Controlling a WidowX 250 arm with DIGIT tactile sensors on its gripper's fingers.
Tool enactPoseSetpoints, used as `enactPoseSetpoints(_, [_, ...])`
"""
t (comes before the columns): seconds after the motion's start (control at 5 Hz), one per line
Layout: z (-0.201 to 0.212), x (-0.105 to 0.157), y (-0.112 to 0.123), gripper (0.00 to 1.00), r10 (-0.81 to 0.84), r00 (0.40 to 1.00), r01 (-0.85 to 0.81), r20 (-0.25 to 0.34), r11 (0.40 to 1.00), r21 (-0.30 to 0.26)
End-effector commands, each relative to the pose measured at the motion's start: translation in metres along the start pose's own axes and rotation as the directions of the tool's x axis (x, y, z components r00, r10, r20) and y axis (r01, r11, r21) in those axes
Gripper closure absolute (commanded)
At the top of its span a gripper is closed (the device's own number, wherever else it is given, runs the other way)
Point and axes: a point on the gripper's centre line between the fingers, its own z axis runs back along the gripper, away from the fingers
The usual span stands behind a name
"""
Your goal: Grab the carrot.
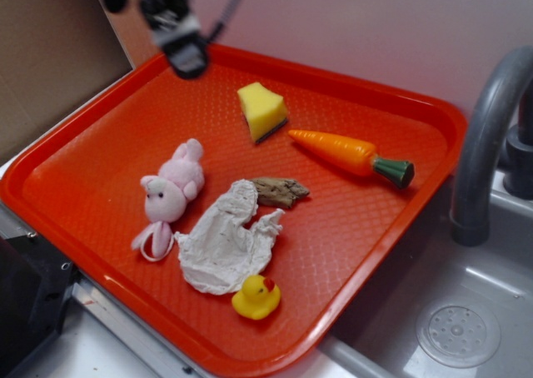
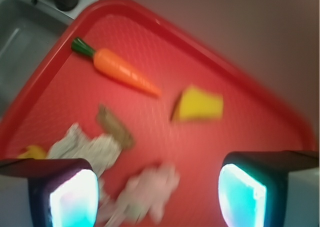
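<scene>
The carrot (image 1: 346, 152) is glossy orange with a dark green stem cap and lies flat on the red tray (image 1: 100, 145), toward its far right side, tip pointing left. In the wrist view the carrot (image 2: 120, 69) shows at upper left, well ahead of the fingers. My gripper (image 1: 185, 55) hangs high over the tray's far left corner, far from the carrot. Its jaws stand wide apart with nothing between them; the two pads (image 2: 75, 199) glow cyan at the bottom of the wrist view, gripper (image 2: 157, 199).
On the tray also lie a yellow sponge wedge (image 1: 262, 110), a pink plush bunny (image 1: 171, 191), a crumpled grey cloth (image 1: 225, 241), a brown piece (image 1: 279, 191) and a yellow duck (image 1: 256, 298). A grey faucet (image 1: 487, 136) and sink (image 1: 458, 328) stand at right.
</scene>
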Motion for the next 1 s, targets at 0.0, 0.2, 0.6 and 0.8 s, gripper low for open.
enactPoseSetpoints(0.0, [-0.039,0.057,-0.031,0.00,-0.407,0.911,0.402,0.065,0.912,0.079])
enactPoseSetpoints(0.2, [-0.075,0.071,-0.031,0.00,-0.443,0.896,0.442,0.024,0.897,0.021])
enactPoseSetpoints(0.6, [-0.128,0.069,-0.040,0.00,-0.511,0.857,0.493,-0.066,0.850,-0.183])
enactPoseSetpoints(0.8, [-0.137,0.063,-0.043,0.00,-0.523,0.846,0.489,-0.101,0.838,-0.244])
